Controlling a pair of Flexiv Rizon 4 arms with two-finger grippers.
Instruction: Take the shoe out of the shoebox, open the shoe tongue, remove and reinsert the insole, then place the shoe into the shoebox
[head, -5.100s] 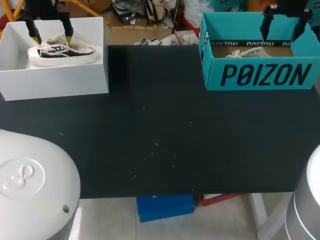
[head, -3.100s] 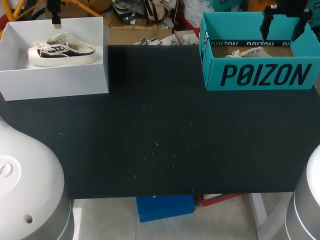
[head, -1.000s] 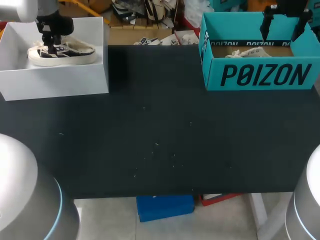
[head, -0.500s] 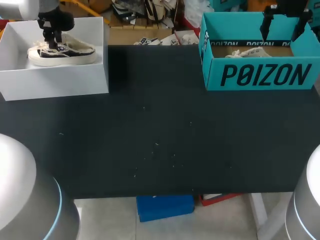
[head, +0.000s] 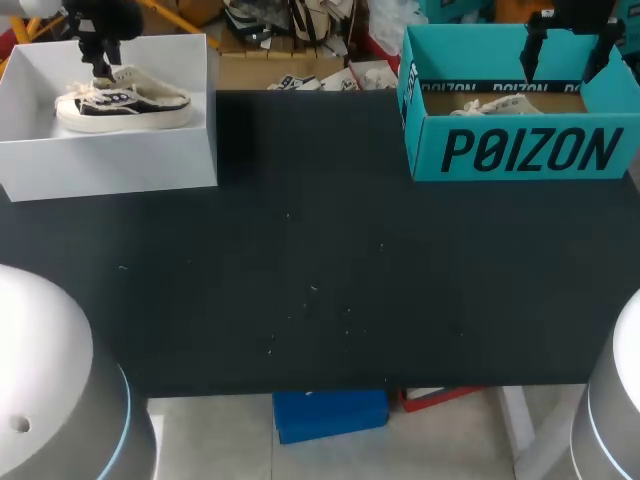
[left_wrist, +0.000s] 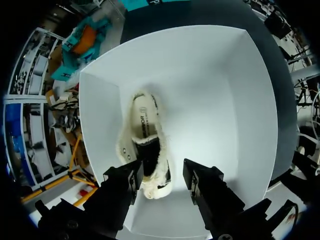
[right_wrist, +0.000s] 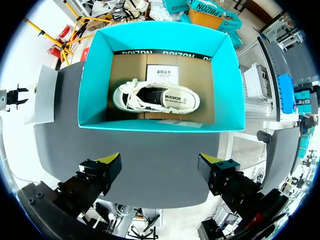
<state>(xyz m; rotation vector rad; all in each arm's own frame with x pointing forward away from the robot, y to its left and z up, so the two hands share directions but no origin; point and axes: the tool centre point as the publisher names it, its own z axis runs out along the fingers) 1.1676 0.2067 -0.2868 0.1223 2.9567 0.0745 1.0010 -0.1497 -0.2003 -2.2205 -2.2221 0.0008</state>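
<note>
Fleecy cream shoe (left_wrist: 145, 131) in square white box (left_wrist: 215, 100), left jaws parted above, right jaws parted

The left arm (head: 45, 390) and the right arm (head: 618, 400) have smooth, rounded grey-white shells with a thin light blue ring. The left gripper (left_wrist: 162, 175) and the right gripper (right_wrist: 160, 167) are black and blocky; the right one shows yellow tips.

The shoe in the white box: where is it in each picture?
Head view: the shoe lies in the white box at the far left corner of the table.
Left wrist view: in that box, just ahead of the left gripper.
Right wrist view: not in it.
Shared landmark: the white box.
</note>
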